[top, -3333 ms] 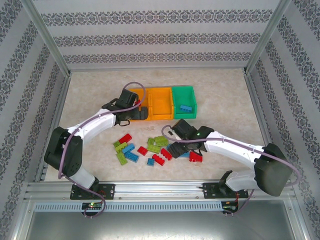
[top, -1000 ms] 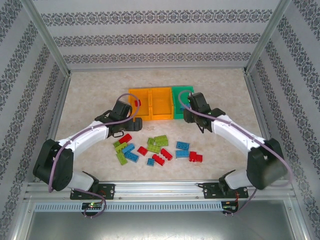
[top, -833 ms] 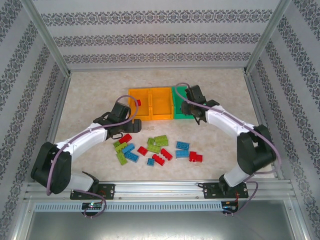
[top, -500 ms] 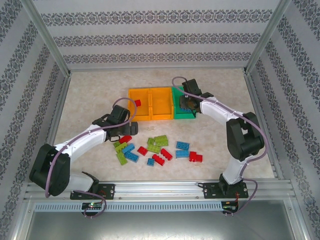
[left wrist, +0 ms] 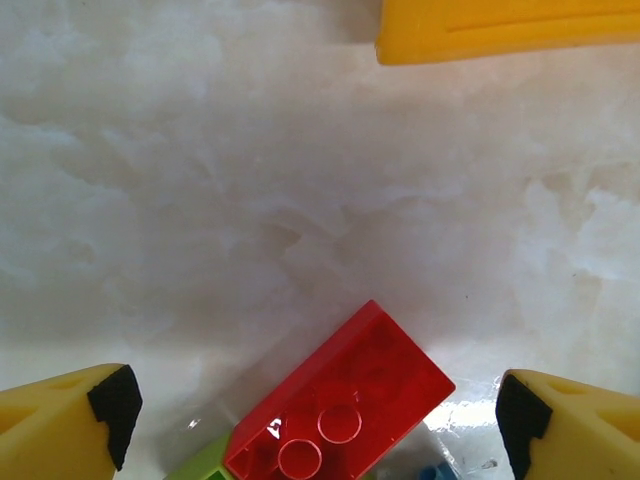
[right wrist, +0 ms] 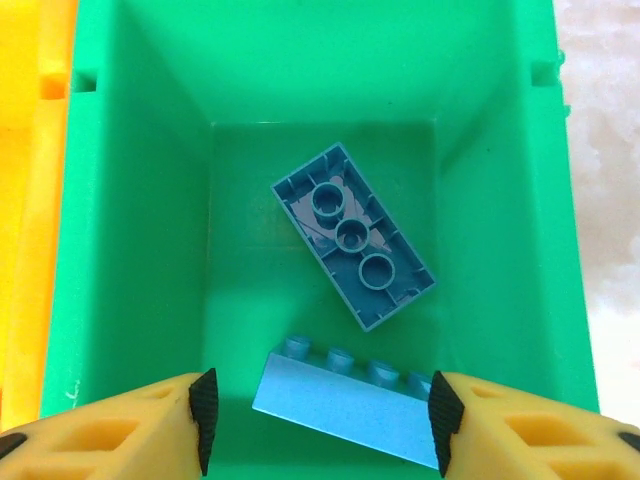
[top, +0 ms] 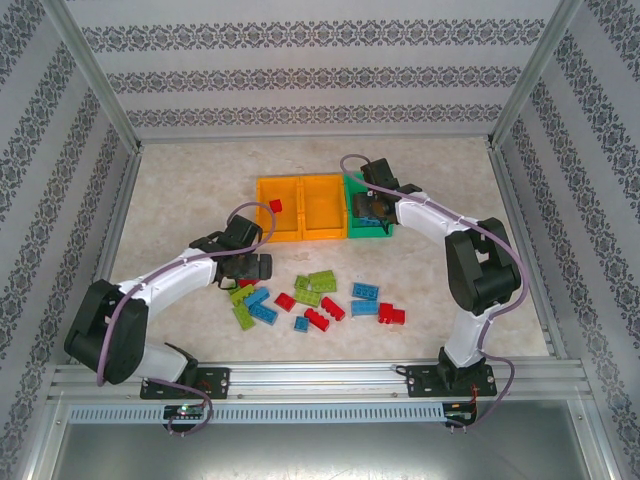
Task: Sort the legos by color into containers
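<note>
Where everything rests, table (top: 450,180): pale marbled top, with patterned walls on the left, right and far sides.
Left arm (top: 170,275): reaches from the near left edge toward the middle and ends just near of the left orange bin.
Right arm (top: 440,215): bends from the near right edge to the far side and ends over the green bin.
Bins: three in a row, side by side, far of the loose bricks: left orange bin (top: 280,232), middle orange bin (top: 322,210), and green bin (right wrist: 130,200) at the right end.
Left gripper (left wrist: 312,415): jaws spread wide, low over the table, with the near red brick (left wrist: 340,400) between them and a gap on each side.
Right gripper (right wrist: 322,420): jaws apart above the green bin's near end.
Loose bricks (top: 321,281): red, lime and blue, scattered on the table between the arms.
Near red brick: hollow side up, lying askew, just beside a lime brick (left wrist: 200,465).
Dark blue brick (right wrist: 352,235): flat on the green bin's floor, hollow side up, set diagonally.
Light blue brick (right wrist: 345,405): in the green bin, tilted, below the right jaws. It is clear of the left finger; its right end perhaps meets the right finger, but the view is too tight to be sure.
Binned red brick (top: 275,205): inside the left orange bin.
</note>
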Controlling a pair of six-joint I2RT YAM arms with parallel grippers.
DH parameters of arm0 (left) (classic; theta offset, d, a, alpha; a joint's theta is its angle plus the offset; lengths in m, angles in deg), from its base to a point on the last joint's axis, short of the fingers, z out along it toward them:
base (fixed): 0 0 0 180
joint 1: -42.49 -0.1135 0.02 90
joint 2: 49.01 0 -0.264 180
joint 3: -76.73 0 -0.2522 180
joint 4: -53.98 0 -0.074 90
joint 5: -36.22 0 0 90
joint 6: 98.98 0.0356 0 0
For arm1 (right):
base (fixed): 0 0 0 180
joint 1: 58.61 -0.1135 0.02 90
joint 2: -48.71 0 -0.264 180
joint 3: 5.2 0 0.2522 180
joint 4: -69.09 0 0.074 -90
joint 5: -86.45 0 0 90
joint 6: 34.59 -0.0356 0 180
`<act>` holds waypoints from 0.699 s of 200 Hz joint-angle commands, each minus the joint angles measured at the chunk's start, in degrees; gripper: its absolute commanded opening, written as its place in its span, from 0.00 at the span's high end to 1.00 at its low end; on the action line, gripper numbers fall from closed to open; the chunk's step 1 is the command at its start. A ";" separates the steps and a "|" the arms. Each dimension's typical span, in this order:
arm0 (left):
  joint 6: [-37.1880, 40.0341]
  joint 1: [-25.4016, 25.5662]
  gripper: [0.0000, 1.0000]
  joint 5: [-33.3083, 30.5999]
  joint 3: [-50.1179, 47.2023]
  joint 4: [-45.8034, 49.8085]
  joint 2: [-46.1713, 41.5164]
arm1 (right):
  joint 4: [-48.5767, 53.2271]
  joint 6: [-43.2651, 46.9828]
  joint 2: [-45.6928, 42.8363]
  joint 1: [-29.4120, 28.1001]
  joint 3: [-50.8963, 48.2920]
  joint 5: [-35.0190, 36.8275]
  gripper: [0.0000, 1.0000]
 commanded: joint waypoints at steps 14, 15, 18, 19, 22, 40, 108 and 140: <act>3.05 0.26 0.10 1.16 -0.35 1.29 1.06 | -0.26 -0.68 -4.06 -0.31 -0.52 -0.82 0.31; 3.12 0.26 0.11 1.23 -0.36 1.26 1.07 | -0.26 -0.74 -4.15 -0.33 -0.58 -0.79 0.31; 3.23 0.27 0.11 1.50 -0.36 1.16 1.22 | -0.33 -0.79 -4.44 -0.34 -0.67 -0.91 0.30; 3.30 0.26 0.11 1.62 -0.36 1.11 1.32 | -0.30 -0.83 -4.52 -0.35 -0.70 -0.92 0.30; 3.52 0.27 0.12 1.95 -0.35 1.00 1.47 | -0.34 -0.94 -4.74 -0.35 -0.84 -1.01 0.29; 4.30 0.28 0.16 3.25 -0.20 0.53 2.53 | -0.52 -1.22 -5.88 -0.30 -1.48 -1.30 0.25; 5.33 0.26 0.32 5.60 1.16 0.44 8.15 | -0.29 -1.63 -8.10 0.05 -2.89 -1.12 0.21; 5.26 0.28 0.41 5.30 1.66 0.36 9.25 | -0.28 -1.60 -8.46 0.14 -3.24 -1.02 0.21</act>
